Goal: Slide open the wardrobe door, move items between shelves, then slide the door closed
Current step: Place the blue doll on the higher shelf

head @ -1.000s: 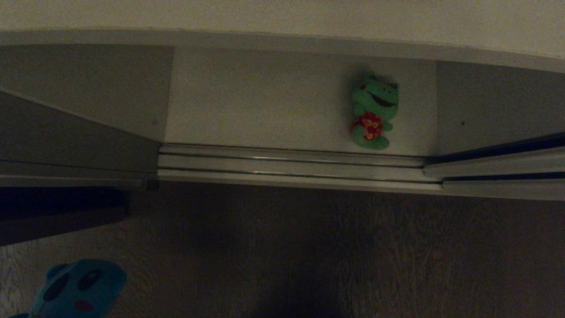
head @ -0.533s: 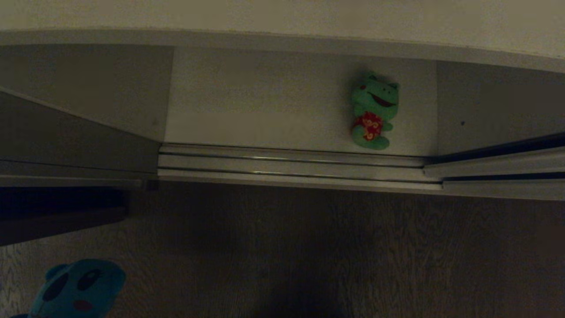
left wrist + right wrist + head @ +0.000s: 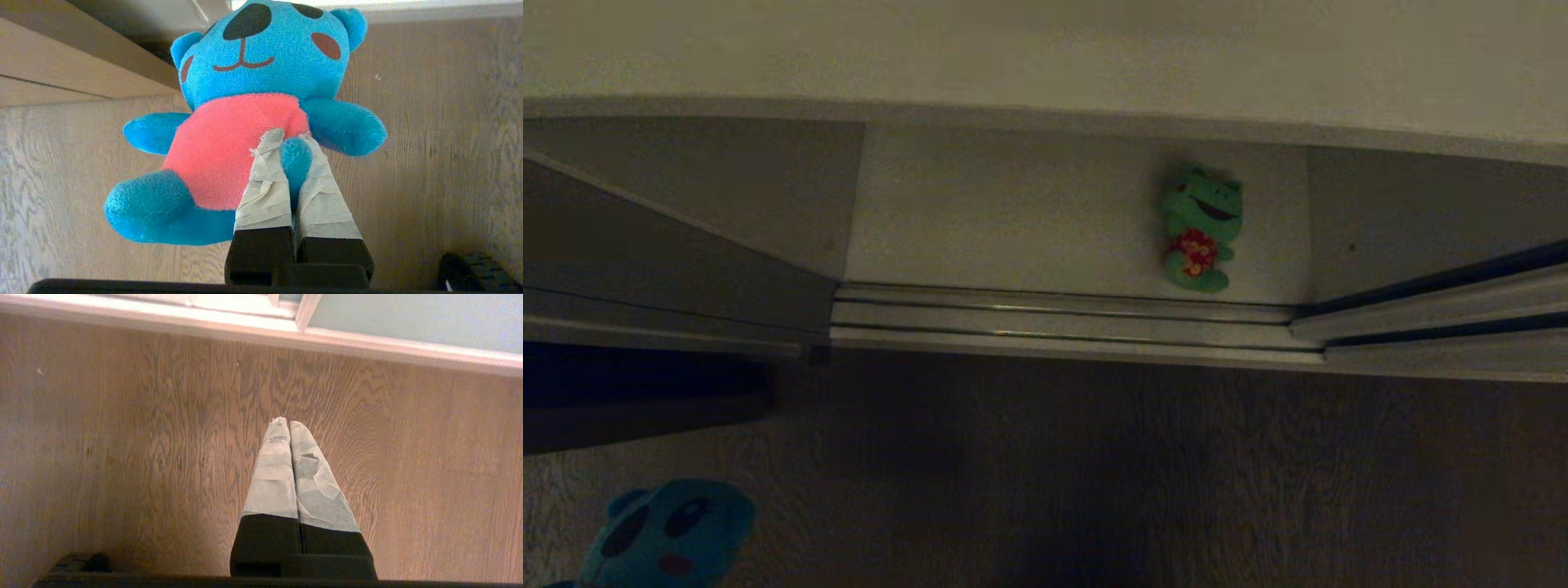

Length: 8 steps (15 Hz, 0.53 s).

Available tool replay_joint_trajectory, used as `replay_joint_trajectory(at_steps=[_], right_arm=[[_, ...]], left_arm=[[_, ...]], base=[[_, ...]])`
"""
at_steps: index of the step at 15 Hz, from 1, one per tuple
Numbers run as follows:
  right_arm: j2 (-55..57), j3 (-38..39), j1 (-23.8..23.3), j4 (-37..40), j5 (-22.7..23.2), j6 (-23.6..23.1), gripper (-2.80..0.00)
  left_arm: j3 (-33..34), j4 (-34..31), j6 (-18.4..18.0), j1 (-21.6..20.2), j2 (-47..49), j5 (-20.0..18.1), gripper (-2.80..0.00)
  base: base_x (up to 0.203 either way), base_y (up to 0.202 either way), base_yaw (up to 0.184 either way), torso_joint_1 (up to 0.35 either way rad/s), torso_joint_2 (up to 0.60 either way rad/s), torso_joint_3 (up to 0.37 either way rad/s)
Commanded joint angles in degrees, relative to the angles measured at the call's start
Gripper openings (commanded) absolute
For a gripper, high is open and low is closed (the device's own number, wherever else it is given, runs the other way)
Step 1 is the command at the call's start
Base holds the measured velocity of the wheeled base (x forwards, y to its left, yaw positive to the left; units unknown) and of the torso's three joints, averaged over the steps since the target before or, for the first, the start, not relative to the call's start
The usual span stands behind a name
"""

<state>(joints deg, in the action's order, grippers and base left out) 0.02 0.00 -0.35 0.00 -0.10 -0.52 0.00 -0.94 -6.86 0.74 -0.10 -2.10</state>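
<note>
Judged to be mid-transfer: wardrobe stood open, 1 of 2 toys already in hand.

Nearest, over the wood-grain floor (image 3: 1094,490) on the near side of the door track (image 3: 1062,322): left gripper (image 3: 291,141) clamped on 1 leg of the blue plush bear (image 3: 261,81), taped fingers (image 3: 265,192) pinching it so that the bear hung clear of the floor, well short of the track. Right gripper (image 3: 288,424) also on the near side of the track, fingers pressed together on nothing, idle.

Just beyond the track: bottom shelf (image 3: 1013,212) held only the green plush frog (image 3: 1201,229), lying face-up close behind the track. Sliding wardrobe door (image 3: 408,318) drawn aside, off 1 end of the track.

Next move called for carrying the bear past the track onto a shelf, clear of the frog, then releasing. Which shelf was meant could not be told.
</note>
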Motion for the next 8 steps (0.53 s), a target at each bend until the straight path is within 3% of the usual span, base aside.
replay_joint_trajectory(at_steps=[1, 8], right_arm=[[-0.11, 0.09, 0.0, 0.0, 0.1, -0.01, -2.8], [-0.11, 0.01, 0.0, 0.0, 0.01, -0.01, -2.8]], left_arm=[[0.0, -0.03, -0.08, 0.03, 0.27, -0.01, -2.8], [0.0, -0.03, -0.08, -0.04, 0.27, -0.01, -2.8]], base=[[0.0, 0.0, 0.0, 0.002, 0.0, 0.202], [0.0, 0.0, 0.0, 0.002, 0.0, 0.202]])
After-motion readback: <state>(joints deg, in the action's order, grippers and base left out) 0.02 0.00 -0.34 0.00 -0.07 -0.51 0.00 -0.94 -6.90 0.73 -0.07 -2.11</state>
